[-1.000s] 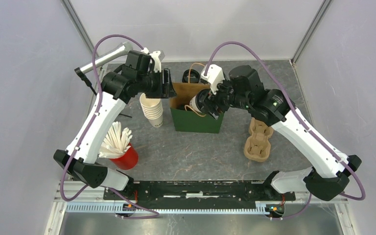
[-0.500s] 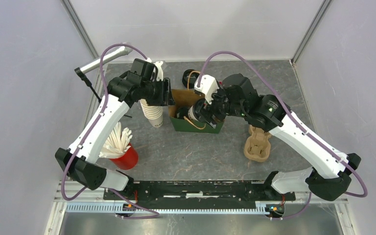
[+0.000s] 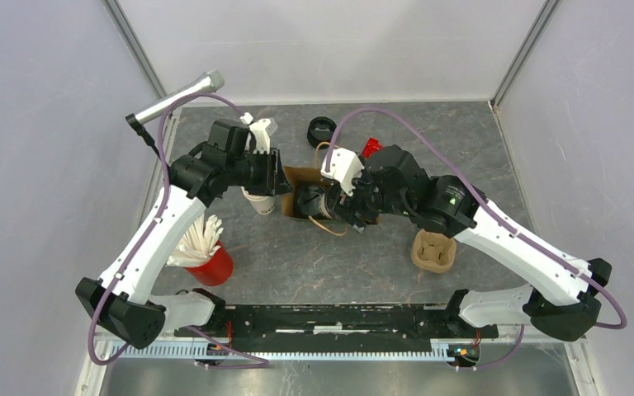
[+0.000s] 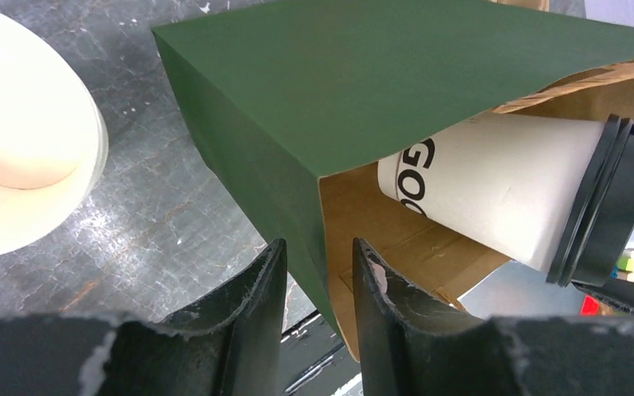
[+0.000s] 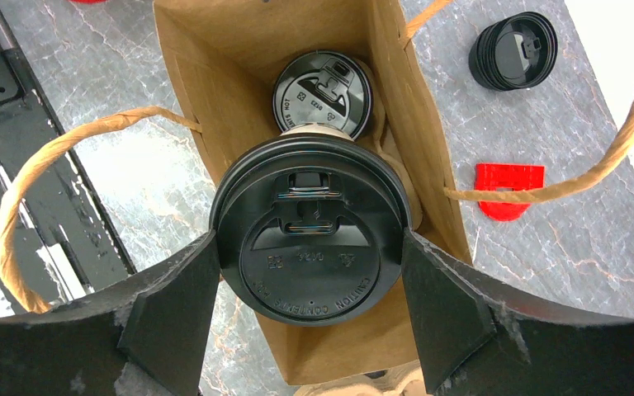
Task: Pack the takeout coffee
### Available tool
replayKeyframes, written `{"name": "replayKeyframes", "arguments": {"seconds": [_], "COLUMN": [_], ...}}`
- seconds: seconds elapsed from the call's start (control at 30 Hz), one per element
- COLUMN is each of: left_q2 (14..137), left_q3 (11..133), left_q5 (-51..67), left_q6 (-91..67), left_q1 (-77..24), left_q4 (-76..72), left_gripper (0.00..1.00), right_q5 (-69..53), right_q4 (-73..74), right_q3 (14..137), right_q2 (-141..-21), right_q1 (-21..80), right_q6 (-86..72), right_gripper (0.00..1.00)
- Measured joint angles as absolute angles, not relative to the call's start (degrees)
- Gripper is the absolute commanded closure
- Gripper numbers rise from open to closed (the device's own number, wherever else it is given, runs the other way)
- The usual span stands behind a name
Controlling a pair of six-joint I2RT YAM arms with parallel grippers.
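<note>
A cream-white takeout coffee cup with a black lid (image 5: 309, 252) hangs at the mouth of the green paper bag (image 5: 215, 99), and my right gripper (image 5: 309, 247) is shut on it at the lid. In the left wrist view that cup (image 4: 495, 194) lies tilted inside the bag's brown opening. A second lidded cup (image 5: 322, 92) stands deeper in the bag. My left gripper (image 4: 320, 252) straddles the bag's green wall (image 4: 297, 91), one finger outside and one inside, with gaps still showing on both sides. From above, both grippers meet at the bag (image 3: 297, 177).
A stack of lidless cream cups (image 3: 260, 200) stands just left of the bag. A red cup of white sticks (image 3: 210, 266) is at the front left. A pulp cup carrier (image 3: 433, 252) lies to the right. Loose black lids (image 3: 321, 129) and a red piece (image 3: 370, 147) lie behind the bag.
My right arm has carried the cup toward the front and down into the bag's mouth. The left gripper has dropped onto the bag's left edge and its jaws have narrowed. The bag's top has shifted toward the front.
</note>
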State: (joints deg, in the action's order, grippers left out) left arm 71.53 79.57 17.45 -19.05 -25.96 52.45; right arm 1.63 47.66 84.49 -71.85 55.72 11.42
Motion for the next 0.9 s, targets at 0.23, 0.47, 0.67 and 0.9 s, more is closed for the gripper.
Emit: {"name": "replayKeyframes", "arguments": {"seconds": [0.23,0.47,0.67,0.9], "left_q2": [67.02,63.9,63.4,63.02], "left_q3": [73.65,70.0,68.38,68.05], "left_q5": [20.29,22.9,24.4,25.12], "left_q6": [-18.74,-17.67,-16.99,-15.27], "left_q1": [-26.0,-26.0,-26.0,-26.0], "left_q4": [49.06,47.2,46.15,45.6], "left_gripper": [0.72,0.79,0.83,0.83], "right_q5": [5.32,9.76,13.1,15.22], "right_q4": [47.35,47.13,46.85,47.2], "right_q3": [82.28,81.69,81.87,82.04], "right_q2": [-71.4,-71.44,-73.19,-75.11], "right_q1": [59.27,62.39,62.7,63.83], "right_q6": [11.66,13.63,18.81,25.76], "right_gripper": [0.44,0.44,0.44,0.44]}}
